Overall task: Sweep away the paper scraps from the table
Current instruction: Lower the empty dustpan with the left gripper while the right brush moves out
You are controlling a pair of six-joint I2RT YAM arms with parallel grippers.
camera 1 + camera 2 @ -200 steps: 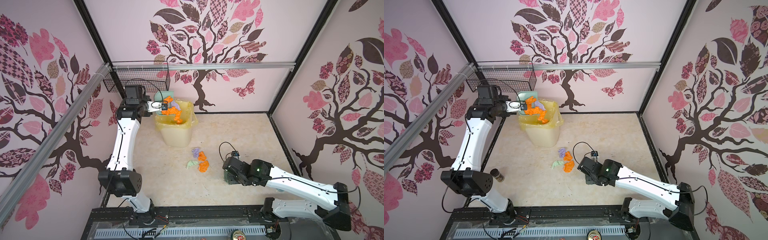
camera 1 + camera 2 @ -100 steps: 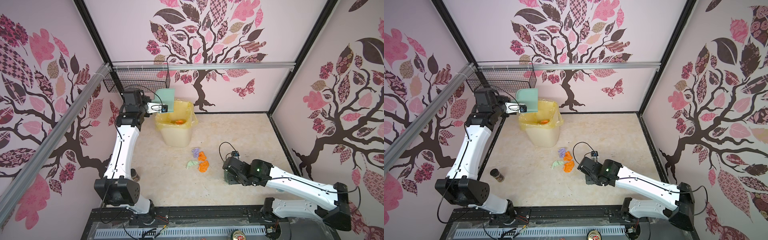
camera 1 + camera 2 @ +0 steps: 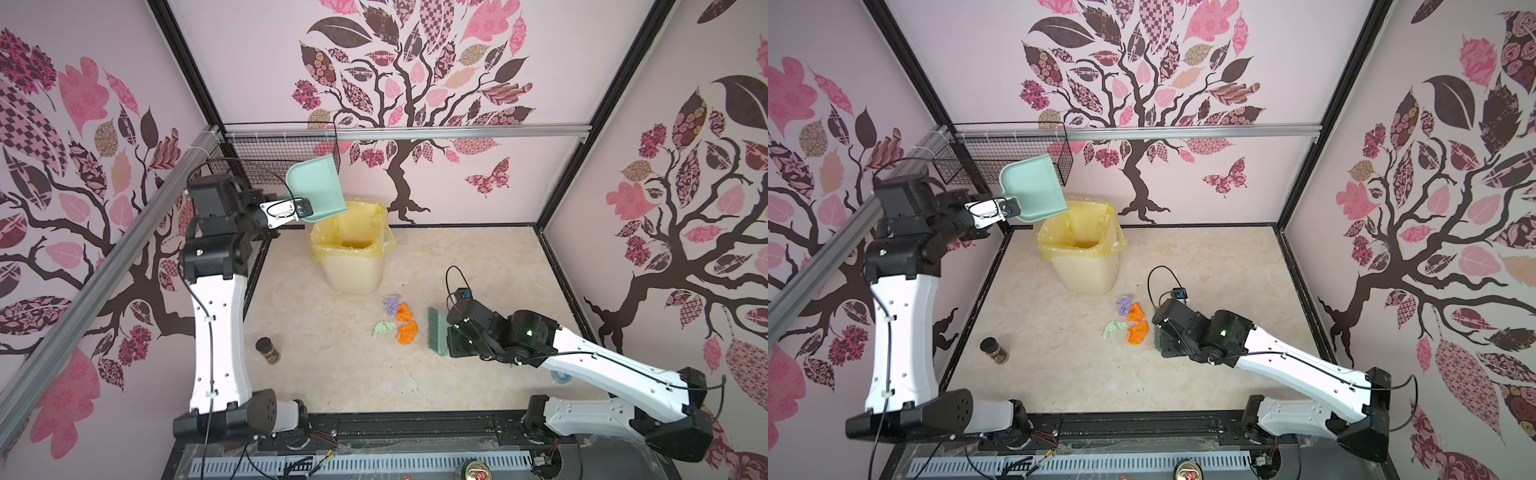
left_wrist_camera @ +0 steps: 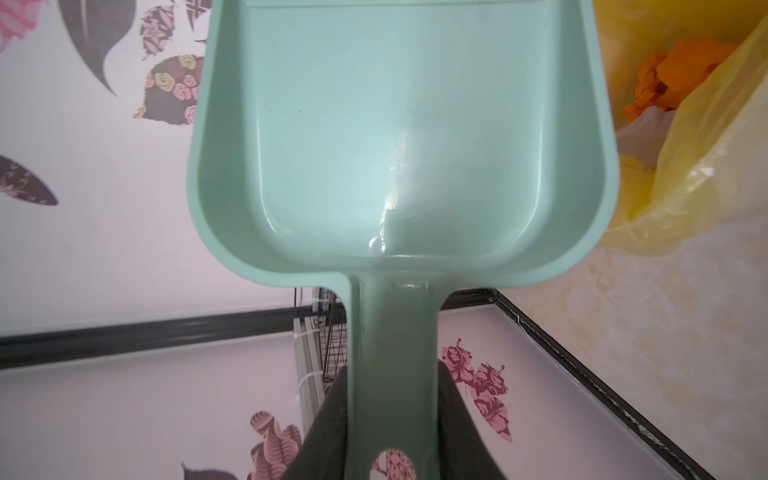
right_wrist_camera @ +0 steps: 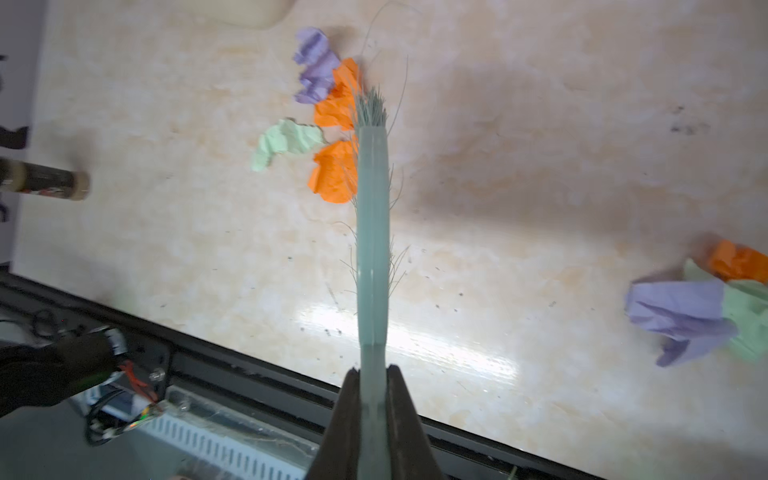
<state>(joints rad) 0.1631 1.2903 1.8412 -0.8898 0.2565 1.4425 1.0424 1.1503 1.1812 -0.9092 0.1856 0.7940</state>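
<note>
Several orange, lavender and pale green paper scraps (image 3: 397, 322) (image 3: 1130, 322) (image 5: 328, 124) lie clustered mid-table (image 3: 457, 257). My right gripper (image 3: 451, 336) (image 5: 372, 374) is shut on a teal brush (image 3: 436, 330) (image 5: 372, 232), whose bristles are held above the table, just right of the cluster. More scraps (image 5: 698, 316) show only in the right wrist view. My left gripper (image 3: 291, 210) (image 4: 392, 374) is shut on the handle of the teal dustpan (image 3: 318, 193) (image 3: 1034, 193) (image 4: 399, 137). The pan is empty and tilted above the yellow-lined bin (image 3: 353, 266) (image 3: 1088, 270). Orange scraps (image 4: 673, 70) lie inside the bin.
A small dark jar (image 3: 268, 351) (image 3: 994, 351) (image 5: 45, 180) stands on the table near the left arm's base. A black wire basket (image 3: 274, 160) hangs on the back left rail behind the dustpan. Black frame edges bound the table.
The dustpan was tipped over the bin with scraps sliding out; it is now empty and has lifted back to the left. The right arm and brush have risen slightly.
</note>
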